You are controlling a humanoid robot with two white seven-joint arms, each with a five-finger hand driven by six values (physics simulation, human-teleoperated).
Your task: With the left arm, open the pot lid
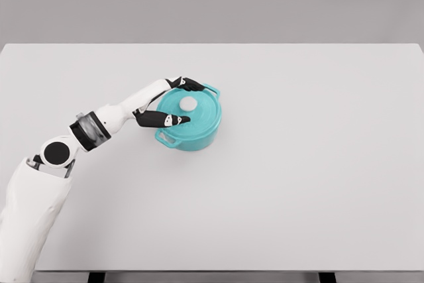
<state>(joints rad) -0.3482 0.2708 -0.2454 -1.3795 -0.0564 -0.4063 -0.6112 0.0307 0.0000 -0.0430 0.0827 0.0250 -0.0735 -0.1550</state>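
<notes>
A teal pot (197, 132) with two side handles stands on the white table (311, 164), left of the middle. Its teal lid (199, 107) lies on top, with a white round knob (189, 103) at its centre. My left hand (185, 101) reaches in from the lower left and hovers over the lid's left side. Its black fingers (192, 85) spread past the far rim, and the thumb (165, 120) lies over the lid just below the knob, so the knob sits between them untouched. The hand is open and holds nothing.
The table's front edge runs along the bottom of the picture, with two dark legs below it. A plain grey wall rises behind the table's far edge.
</notes>
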